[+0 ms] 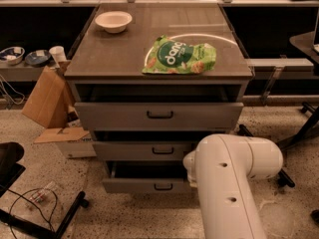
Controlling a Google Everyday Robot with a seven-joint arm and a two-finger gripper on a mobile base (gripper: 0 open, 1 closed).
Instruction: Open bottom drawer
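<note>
The bottom drawer (139, 185) is the lowest, narrowest grey front of the cabinet, with a small black bar handle (163, 186). It stands pulled out a little, with a dark gap above its front. My white arm (232, 183) fills the lower right and covers the drawer's right end. The gripper is hidden behind this arm, somewhere by the drawer's right side.
The middle drawer (139, 151) and the top drawer (159, 115) also stand slightly out. A green snack bag (180, 57) and a white bowl (113, 21) lie on the cabinet top. A cardboard box (47, 101) leans at the left. Cables (35, 198) and a black chair leg (67, 218) lie on the floor.
</note>
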